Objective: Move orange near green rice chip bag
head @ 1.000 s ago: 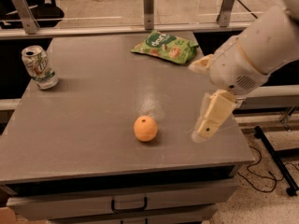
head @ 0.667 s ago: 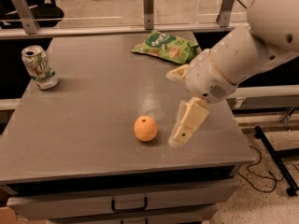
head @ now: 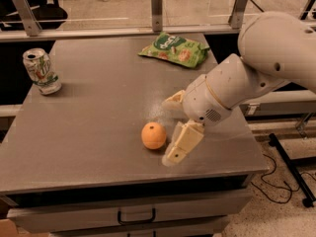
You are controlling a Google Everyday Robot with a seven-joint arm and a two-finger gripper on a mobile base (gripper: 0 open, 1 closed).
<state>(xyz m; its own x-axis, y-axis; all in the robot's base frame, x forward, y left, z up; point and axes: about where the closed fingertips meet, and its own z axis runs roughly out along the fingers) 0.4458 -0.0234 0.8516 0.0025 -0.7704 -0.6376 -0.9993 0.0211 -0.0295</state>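
The orange [head: 153, 135] sits on the grey table [head: 98, 112], near its front edge. My gripper [head: 168, 131] is open and low over the table, just to the right of the orange, with one finger [head: 180, 143] in front and the other [head: 173, 100] behind. The orange lies at the mouth of the gap, not held. The green rice chip bag [head: 174, 49] lies flat at the table's far right.
A white-and-green soda can [head: 41, 71] stands at the table's left edge. A rail with metal posts [head: 156, 7] runs behind the table. Drawers [head: 136, 215] sit under the front edge. My arm [head: 256, 68] reaches in from the right.
My gripper has moved left and down towards the orange, from well to its right to right beside it. The orange, bag and can have not moved.
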